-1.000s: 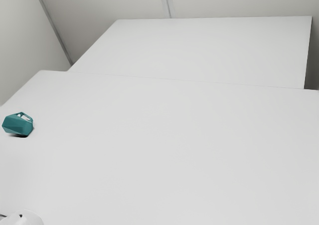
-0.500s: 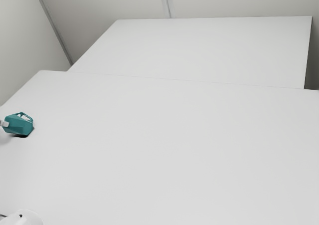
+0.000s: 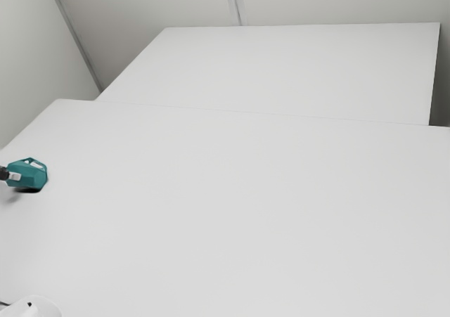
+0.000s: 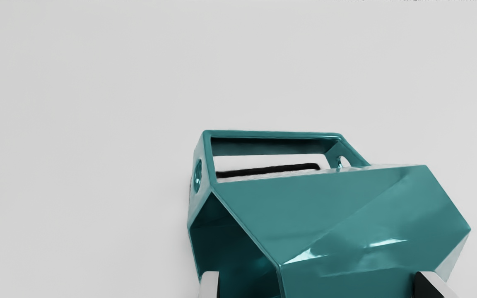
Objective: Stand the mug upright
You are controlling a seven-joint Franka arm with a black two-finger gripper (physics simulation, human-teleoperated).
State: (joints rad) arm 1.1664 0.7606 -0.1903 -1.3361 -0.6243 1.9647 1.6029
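The teal faceted mug lies on its side near the exterior view's left edge (image 3: pixel 34 179). My gripper (image 3: pixel 13 176) comes in from that edge, its tip in front of the mug's left part. In the wrist view the mug (image 4: pixel 329 215) has its dark open mouth facing one finger and its base near the other, with the handle sticking out from the body toward the top of the picture. The gripper (image 4: pixel 318 284) is open, its fingers wide apart and overlapping the mug's two ends. Whether either finger touches the mug cannot be told.
The mug lies on a broad white table (image 3: pixel 246 211). A second white surface (image 3: pixel 281 71) adjoins its far edge, with pale walls behind. A white rounded object (image 3: pixel 35 308) is at the exterior view's bottom left corner.
My gripper has come into the exterior view from its left edge and moved rightward to the mug. The mug has stayed on its side in the same place.
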